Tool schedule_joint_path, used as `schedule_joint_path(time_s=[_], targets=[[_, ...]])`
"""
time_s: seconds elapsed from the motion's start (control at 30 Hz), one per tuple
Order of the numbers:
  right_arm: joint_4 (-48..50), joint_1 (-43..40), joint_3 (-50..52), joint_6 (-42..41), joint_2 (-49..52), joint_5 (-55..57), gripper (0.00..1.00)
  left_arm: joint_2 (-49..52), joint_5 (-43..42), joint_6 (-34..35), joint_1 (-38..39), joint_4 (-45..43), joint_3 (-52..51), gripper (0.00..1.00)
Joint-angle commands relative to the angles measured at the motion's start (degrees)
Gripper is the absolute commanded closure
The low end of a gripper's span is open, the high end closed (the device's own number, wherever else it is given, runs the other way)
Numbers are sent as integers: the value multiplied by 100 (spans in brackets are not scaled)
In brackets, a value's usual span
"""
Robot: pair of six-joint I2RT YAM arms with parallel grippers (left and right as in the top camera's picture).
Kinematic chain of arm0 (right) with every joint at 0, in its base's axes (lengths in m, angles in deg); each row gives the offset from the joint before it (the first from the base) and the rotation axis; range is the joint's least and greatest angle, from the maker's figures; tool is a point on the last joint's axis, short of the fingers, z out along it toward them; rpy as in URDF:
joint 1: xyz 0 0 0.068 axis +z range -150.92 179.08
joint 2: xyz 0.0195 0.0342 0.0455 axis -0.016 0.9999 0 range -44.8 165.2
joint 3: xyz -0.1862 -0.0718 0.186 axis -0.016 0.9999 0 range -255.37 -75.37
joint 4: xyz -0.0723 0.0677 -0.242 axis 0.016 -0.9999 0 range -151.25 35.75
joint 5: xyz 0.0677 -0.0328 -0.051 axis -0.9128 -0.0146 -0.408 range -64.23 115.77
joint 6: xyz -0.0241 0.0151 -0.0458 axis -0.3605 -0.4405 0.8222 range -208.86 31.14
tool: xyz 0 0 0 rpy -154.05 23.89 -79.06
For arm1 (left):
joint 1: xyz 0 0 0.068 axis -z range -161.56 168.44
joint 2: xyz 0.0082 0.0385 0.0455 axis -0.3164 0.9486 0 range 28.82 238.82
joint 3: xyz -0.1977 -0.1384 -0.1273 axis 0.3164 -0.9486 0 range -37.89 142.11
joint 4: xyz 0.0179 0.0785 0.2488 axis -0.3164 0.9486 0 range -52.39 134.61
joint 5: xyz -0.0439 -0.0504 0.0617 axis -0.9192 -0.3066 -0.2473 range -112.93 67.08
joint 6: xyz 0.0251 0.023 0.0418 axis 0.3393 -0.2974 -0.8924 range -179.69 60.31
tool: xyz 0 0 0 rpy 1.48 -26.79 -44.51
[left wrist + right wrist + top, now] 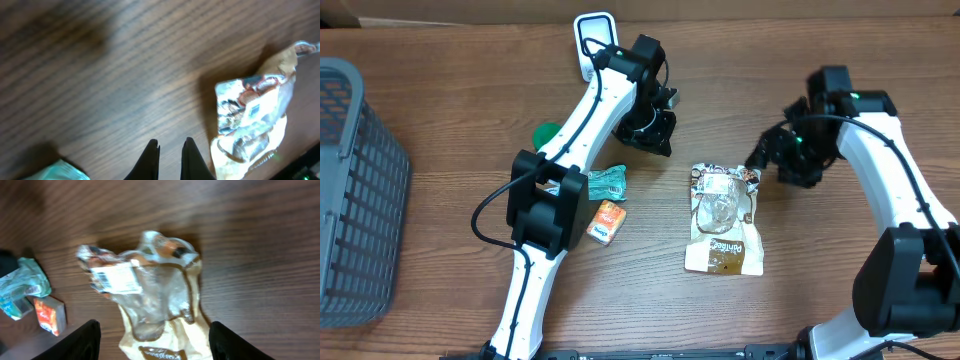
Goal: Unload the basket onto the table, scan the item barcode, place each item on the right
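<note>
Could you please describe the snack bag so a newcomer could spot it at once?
On the wooden table, look between the left arm and the right arm. The snack bag lies there: crumpled clear and tan plastic with a white label, far bigger than the orange box and teal packet beside it.

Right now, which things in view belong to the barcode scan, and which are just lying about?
Job: snack bag; its white label; white device, likely the scanner.
Lying about: teal packet; orange box; green object; grey basket.
</note>
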Motion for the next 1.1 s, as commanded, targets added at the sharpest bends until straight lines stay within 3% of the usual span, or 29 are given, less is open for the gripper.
schedule_joint_path(time_s=[0.0, 0.37, 0.53, 1.07], targets=[[269, -269, 570, 315, -57, -505, 34, 22, -136, -129, 57, 240, 605, 96], [1207, -422, 1755, 313, -57, -680, 35, 31, -352, -208, 800, 166, 649, 96], [1528, -422, 2048, 293, -50, -809, 40, 39, -352, -7, 990, -195, 125, 96], [1825, -422, 2361, 293, -22, -828, 40, 42, -603, 946, 994, -1344, -1622, 96]])
